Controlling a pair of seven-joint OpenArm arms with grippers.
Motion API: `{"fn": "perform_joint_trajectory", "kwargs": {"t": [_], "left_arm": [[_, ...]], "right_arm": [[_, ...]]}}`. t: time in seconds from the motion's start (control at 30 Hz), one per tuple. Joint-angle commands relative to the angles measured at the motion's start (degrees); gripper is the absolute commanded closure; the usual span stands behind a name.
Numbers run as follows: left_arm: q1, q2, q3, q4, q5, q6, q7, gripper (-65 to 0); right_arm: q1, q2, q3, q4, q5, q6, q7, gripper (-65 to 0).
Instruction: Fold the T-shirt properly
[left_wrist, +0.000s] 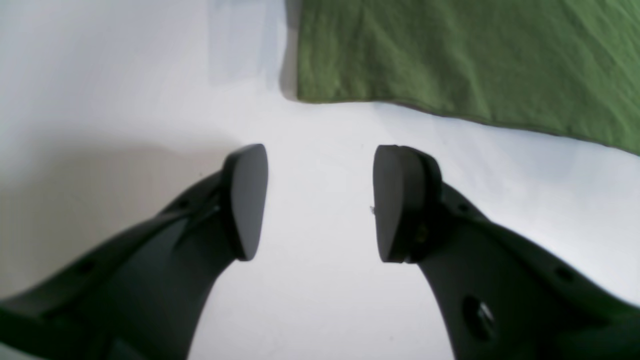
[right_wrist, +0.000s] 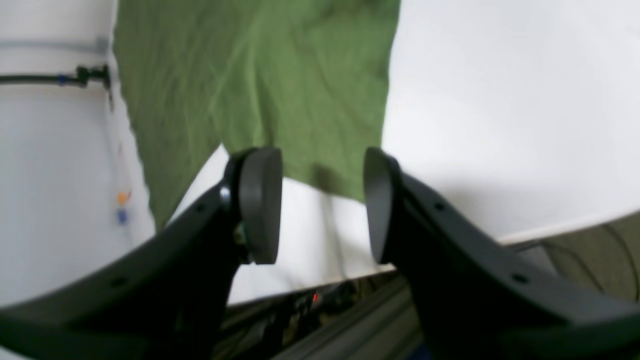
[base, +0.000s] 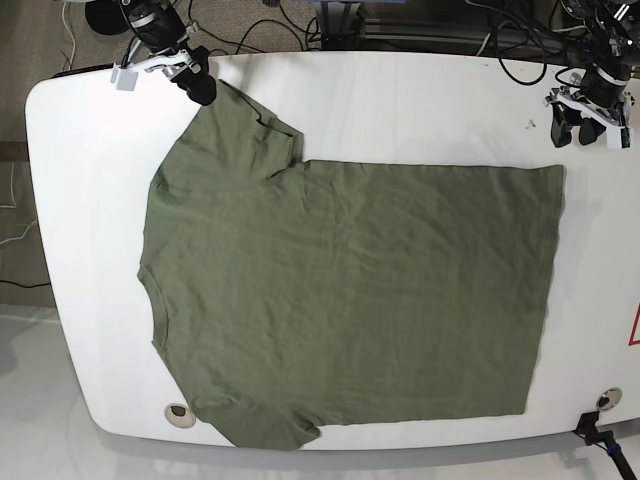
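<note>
The olive-green T-shirt (base: 350, 290) lies flat on the white table (base: 400, 100), neck to the left, hem to the right, one sleeve toward the far left and one at the near edge. My left gripper (base: 572, 135) is open and empty above bare table just beyond the shirt's far right hem corner. In the left wrist view the gripper (left_wrist: 320, 165) is short of that corner of the shirt (left_wrist: 475, 55). My right gripper (base: 203, 92) is open at the far-left sleeve. In the right wrist view the gripper (right_wrist: 320, 160) frames the sleeve edge of the shirt (right_wrist: 260, 75).
Cables and stands crowd the floor behind the table's far edge (base: 330, 25). A round grommet (base: 177, 411) sits at the near left, a clamp (base: 603, 402) at the near right corner. A red-marked sticker (base: 634, 325) is at the right edge.
</note>
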Motion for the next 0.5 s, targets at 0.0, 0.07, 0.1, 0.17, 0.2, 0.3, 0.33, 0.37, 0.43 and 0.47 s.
{"fn": "perform_joint_trajectory", "kwargs": {"t": [0.0, 0.07, 0.1, 0.17, 0.2, 0.3, 0.33, 0.37, 0.43, 0.47], "left_arm": [[-1.03, -0.89, -0.19, 1.04, -1.25, -0.21, -1.24, -32.1], [-1.29, -0.97, -0.19, 1.04, -1.25, -0.21, -1.24, -32.1], [-1.29, -0.97, -0.19, 1.04, -1.25, -0.21, -1.24, -32.1], [-1.91, -0.97, -0.19, 1.04, -1.25, -0.21, -1.24, -32.1], [-2.17, -0.97, -0.19, 1.04, -1.25, -0.21, -1.24, -32.1], [-2.35, -1.06, -0.19, 1.04, -1.25, -0.21, -1.24, -32.1], [-2.35, -1.15, -0.19, 1.04, -1.25, -0.21, -1.24, -32.1], [-2.35, -1.15, -0.19, 1.04, -1.25, -0.21, -1.24, -32.1], [-2.44, -1.24, -0.19, 1.04, -1.25, -0.21, -1.24, -32.1], [-2.44, -1.24, -0.10, 1.04, -1.25, -0.21, -1.24, -32.1]], "right_arm": [[0.10, 0.30, 0.42, -0.02, 0.87, 1.00, -1.19, -26.3], [0.27, 0.21, 0.42, -0.20, 0.87, 1.00, -2.24, -26.3], [0.27, 0.21, 0.24, -0.20, 0.87, 1.00, -2.33, -26.3], [0.27, 0.12, 0.16, -0.29, 1.22, 1.00, -2.42, -26.3], [0.27, 0.12, 0.07, -0.73, 1.66, 1.00, -2.42, -26.3], [0.89, 0.12, -0.02, -3.36, 2.19, 1.00, -2.42, -26.3], [1.06, 0.12, -0.02, -4.33, 2.19, 1.00, -2.42, -26.3], [1.24, 0.21, -0.02, -5.30, 2.19, 1.09, -2.50, -26.3], [1.50, 0.21, 0.07, -6.53, 2.19, 1.53, -3.38, -26.3], [1.59, 0.30, 0.07, -6.88, 2.19, 2.14, -3.47, -26.3]]}}
